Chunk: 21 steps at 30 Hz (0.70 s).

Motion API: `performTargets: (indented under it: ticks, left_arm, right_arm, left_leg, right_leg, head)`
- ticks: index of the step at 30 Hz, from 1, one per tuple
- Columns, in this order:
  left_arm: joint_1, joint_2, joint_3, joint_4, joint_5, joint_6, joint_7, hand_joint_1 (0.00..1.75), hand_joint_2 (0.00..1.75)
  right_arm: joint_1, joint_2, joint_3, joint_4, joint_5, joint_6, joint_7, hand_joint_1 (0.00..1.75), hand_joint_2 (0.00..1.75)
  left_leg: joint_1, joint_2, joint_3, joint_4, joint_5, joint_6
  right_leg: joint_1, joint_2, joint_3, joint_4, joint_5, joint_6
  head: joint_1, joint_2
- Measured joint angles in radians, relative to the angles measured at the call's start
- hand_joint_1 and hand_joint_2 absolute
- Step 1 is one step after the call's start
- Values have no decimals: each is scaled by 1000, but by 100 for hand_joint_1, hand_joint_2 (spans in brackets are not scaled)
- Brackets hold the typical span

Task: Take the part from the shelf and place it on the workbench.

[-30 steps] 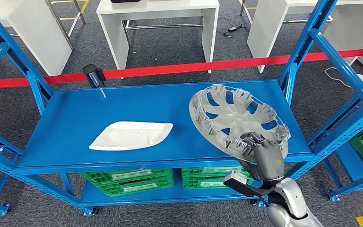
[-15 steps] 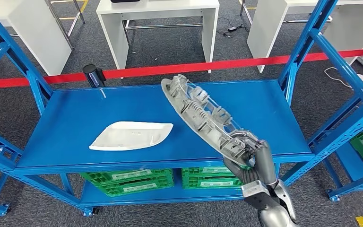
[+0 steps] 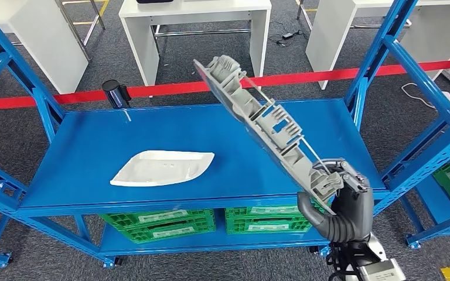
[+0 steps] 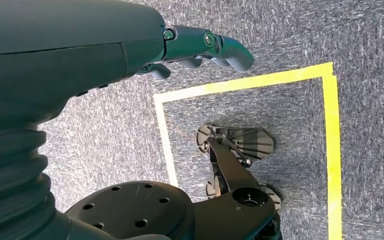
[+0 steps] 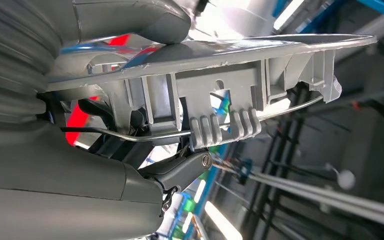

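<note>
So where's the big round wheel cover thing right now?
In the head view the grey wheel cover is up in the air on the right, tilted on edge above the blue shelf, gripped at its lower rim by the right hand.

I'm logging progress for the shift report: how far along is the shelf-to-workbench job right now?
Done: the hubcap is off the shelf, raised edge-on above it. In hand: the right hand grips its lower rim; the left hand hangs over the floor, holding nothing. Left: carrying it to the workbench and setting it down. A white part lies on the shelf.
</note>
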<state>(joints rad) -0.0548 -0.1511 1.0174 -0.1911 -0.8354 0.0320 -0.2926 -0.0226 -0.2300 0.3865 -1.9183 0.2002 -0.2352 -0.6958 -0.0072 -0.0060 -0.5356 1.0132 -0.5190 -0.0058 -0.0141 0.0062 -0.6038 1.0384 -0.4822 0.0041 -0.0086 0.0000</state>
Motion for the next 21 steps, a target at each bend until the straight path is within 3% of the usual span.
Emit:
performTargets:
  ticks: [3, 5, 12, 16, 18, 20, 21]
  left_arm:
    - [-1, 0, 0, 0, 0, 2, -2, 0, 175]
    - [-1, 1, 0, 0, 0, -1, -6, 0, 175]
    - [-2, 2, 0, 0, 2, -25, -16, 0, 175]
    - [-5, 5, 0, -1, 0, -27, -15, 0, 175]
    - [-8, 5, 0, -1, -1, -27, -12, 0, 175]
    - [-11, 4, 0, -1, -2, -26, -7, 0, 175]
    - [-12, 4, 0, -1, -2, -26, -5, 0, 175]
  right_arm:
    - [-13, -16, 16, -44, -53, -1, 0, 175, 175]
    - [-22, -22, 22, -76, -99, 49, 0, 175, 175]
    - [-34, -9, 4, -158, -221, 391, 0, 175, 175]
    - [-42, 19, -23, -169, -268, 567, 0, 175, 175]
    - [-56, 32, -34, -165, -294, 651, 0, 175, 175]
    - [-71, 43, -37, -151, -308, 703, -1, 175, 175]
    - [-76, 48, -36, -140, -311, 715, -1, 175, 175]
  left_leg:
    - [0, 0, 0, 0, 0, 0]
    - [0, 0, 0, 0, 0, 0]
    - [0, 0, 1, 0, 0, 0]
    - [2, 2, 15, -27, 18, 19]
    - [10, 6, 27, -55, 38, 25]
    - [12, 10, 24, -56, 42, 26]
    - [14, 12, 20, -53, 41, 24]
  right_leg:
    - [0, 0, 0, 0, 0, 0]
    - [0, 0, 0, 0, 0, 0]
    - [0, 0, 0, 0, 0, 0]
    - [-3, -1, 8, -11, 3, 13]
    - [-2, -2, -13, 44, -40, 17]
    - [-6, -2, -63, 164, -105, 25]
    - [-10, -2, -84, 215, -122, 30]
  head:
    - [0, 0]
    - [0, 0]
    - [0, 0]
    - [-1, 0]
    - [0, 0]
    - [2, 0]
    - [2, 0]
